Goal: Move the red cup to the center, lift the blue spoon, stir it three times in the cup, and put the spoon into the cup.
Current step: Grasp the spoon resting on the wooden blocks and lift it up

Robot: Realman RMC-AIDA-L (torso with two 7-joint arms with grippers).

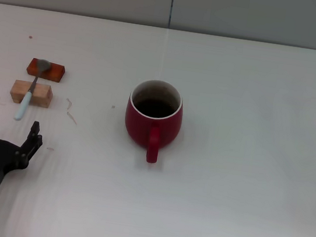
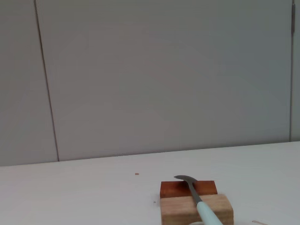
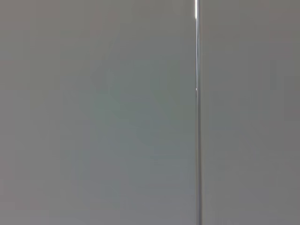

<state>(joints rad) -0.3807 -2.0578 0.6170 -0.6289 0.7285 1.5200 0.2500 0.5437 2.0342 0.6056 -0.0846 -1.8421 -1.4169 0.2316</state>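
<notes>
Bench [image 1: 243,183]: white, carries everything. Red cup [image 1: 152,119] stands upright about mid-bench, handle toward the robot, so the centering step looks done.

Left pincer [image 1: 10,130] hovers low at the near left edge, fingers spread, nothing between them, just short of the spoon's handle tip. Right pincer isn't in any view; its wrist camera shows only grey wall.

Two small blocks well left of the cup: pale wooden block [image 1: 31,93] nearer, red-brown block [image 1: 46,70] behind it. Blue spoon [image 1: 32,89] lies bridged across both, bowl on the red-brown block, pale handle overhanging the wooden block toward the pincer.

Step in hand, I'd say: pick up the spoon. Go for the overhanging handle, fingers straddling it crosswise, close gently, lift straight up so the blocks don't shift.

Hard to see: handle end is cut off in the left wrist view, and the cup's dark interior shows no detail.
</notes>
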